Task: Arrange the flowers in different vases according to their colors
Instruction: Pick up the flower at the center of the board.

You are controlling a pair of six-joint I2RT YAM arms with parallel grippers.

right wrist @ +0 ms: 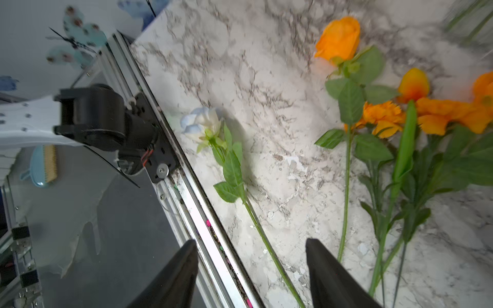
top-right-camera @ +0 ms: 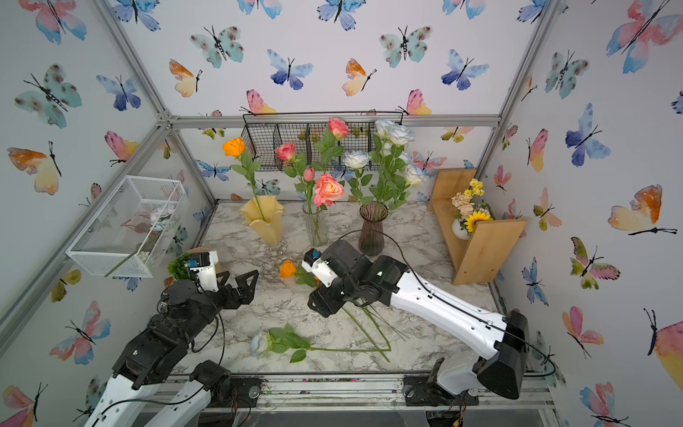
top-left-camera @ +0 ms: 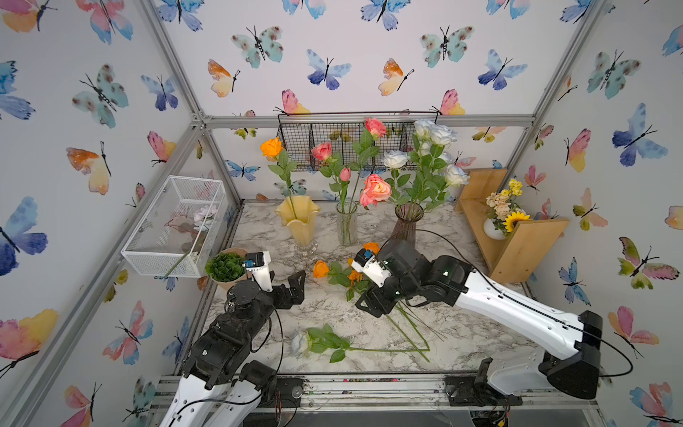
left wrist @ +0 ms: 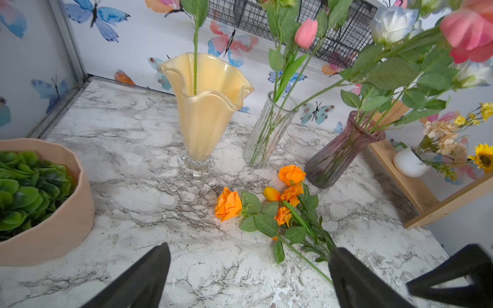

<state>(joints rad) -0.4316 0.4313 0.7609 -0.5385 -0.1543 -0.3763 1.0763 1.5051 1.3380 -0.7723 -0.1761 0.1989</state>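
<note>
Three vases stand at the back: a yellow ruffled vase with an orange rose, a clear ribbed vase with pink flowers, and a purple vase with white roses. Loose orange flowers lie mid-table. A white rose lies near the front edge. My right gripper hovers open over the stems; the white rose's stem shows in the gap between its fingers, untouched. My left gripper is open and holds nothing, left of the orange flowers.
A green succulent in a tan pot sits beside the left gripper. A white wire basket hangs on the left wall and a black wire basket on the back wall. A wooden shelf at the right holds a sunflower bouquet.
</note>
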